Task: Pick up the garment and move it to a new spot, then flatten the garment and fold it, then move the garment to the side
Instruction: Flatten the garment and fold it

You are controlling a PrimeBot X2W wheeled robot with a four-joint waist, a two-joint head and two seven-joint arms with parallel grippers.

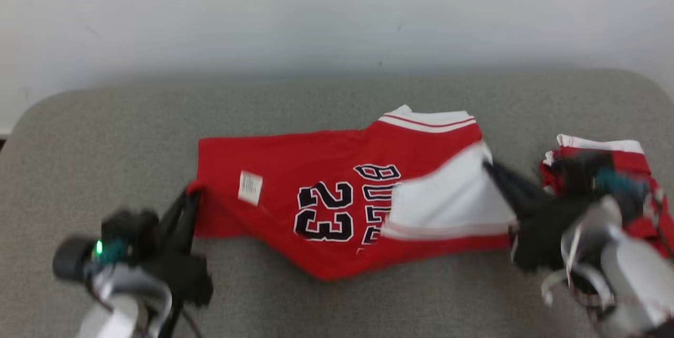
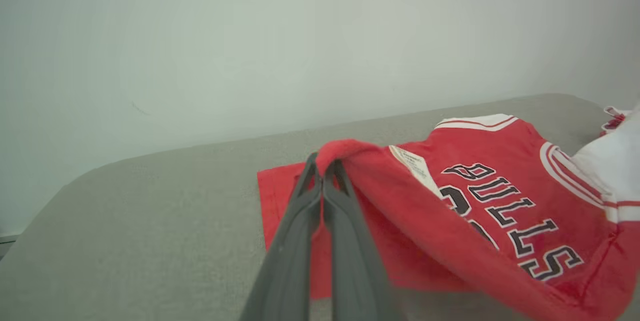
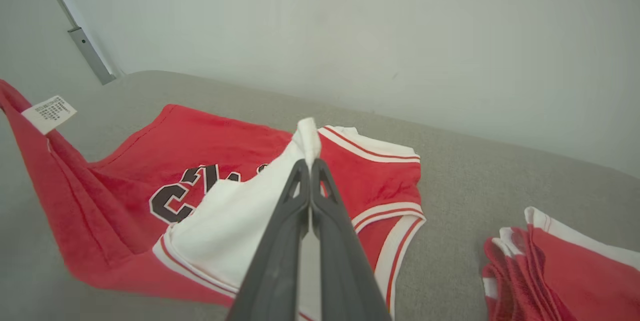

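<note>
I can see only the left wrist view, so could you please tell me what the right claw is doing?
Observer: The right claw is shut on a white fold at the other end of the jersey.
Operator: Thank you. What is the red and white scrap at my right edge?
Observer: A pile of folded red garments, lying on the table apart from the jersey.
Operator: And the number by BULLS, half hidden for me?
Observer: The number reads 23.
</note>
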